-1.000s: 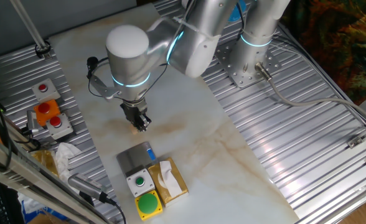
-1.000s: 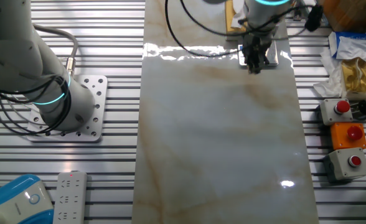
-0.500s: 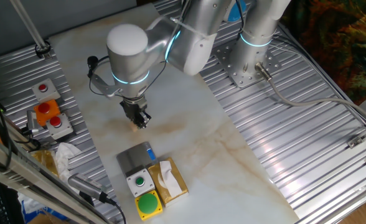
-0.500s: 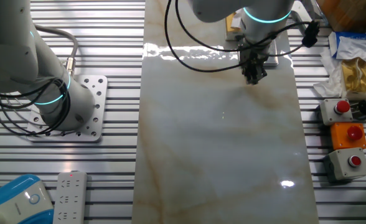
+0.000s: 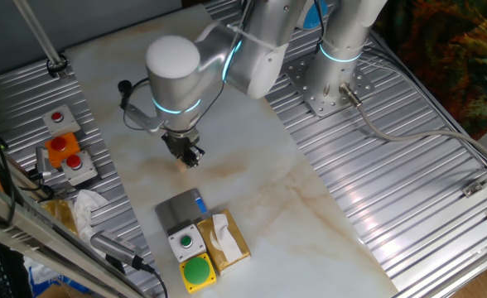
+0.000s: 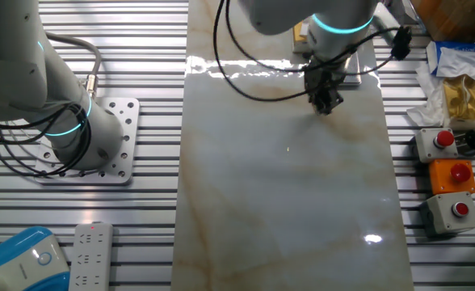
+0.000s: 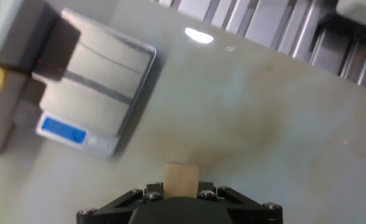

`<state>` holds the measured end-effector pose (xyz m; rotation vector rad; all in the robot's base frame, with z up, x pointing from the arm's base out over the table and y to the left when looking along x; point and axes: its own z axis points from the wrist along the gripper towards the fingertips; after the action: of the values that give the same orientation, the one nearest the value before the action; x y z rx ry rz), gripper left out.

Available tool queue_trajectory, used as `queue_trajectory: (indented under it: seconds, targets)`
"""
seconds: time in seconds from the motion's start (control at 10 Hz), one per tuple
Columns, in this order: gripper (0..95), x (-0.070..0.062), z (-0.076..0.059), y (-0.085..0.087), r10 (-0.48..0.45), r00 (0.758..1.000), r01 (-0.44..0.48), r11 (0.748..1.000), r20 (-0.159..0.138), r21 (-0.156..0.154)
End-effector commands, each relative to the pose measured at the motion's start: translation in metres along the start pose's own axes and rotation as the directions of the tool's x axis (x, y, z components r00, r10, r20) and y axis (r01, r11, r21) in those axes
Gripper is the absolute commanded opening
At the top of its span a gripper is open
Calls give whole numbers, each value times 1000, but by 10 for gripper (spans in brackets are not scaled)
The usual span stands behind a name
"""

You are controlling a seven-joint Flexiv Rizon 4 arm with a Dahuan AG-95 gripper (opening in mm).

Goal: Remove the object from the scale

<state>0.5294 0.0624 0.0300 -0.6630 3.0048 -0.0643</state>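
My gripper (image 5: 186, 159) hangs low over the marble table, clear of the scale; it also shows in the other fixed view (image 6: 326, 103). In the hand view the tiny tan cube (image 7: 182, 179) sits clamped between the jaws of my gripper (image 7: 182, 190), so it is shut on the cube. The scale (image 5: 181, 209), a flat dark-grey platform with a blue patch, lies on the table in front of the gripper with nothing on it. It also shows at the upper left of the hand view (image 7: 93, 87).
A grey box with a green button (image 5: 185, 242), a yellow box with a green button (image 5: 197, 271) and a tissue box (image 5: 227, 238) stand beside the scale. Red-button boxes (image 5: 65, 153) sit at the left. A second arm's base (image 6: 76, 137) stands on the ribbed metal.
My gripper has moved away from the scale across the marble, carrying the cube with it. The scale and boxes have not moved.
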Motion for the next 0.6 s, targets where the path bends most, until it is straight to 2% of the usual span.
queue_trajectory:
  seconds: [0.1, 0.4, 0.6]
  targets:
    - [0, 2, 0, 0, -13, 1000, 13, 1000, -6, -4]
    - [0, 3, 0, 0, -31, 1000, 31, 1000, 1, -5]
    - [0, 2, 0, 0, -96, 995, 96, 995, 1, -8]
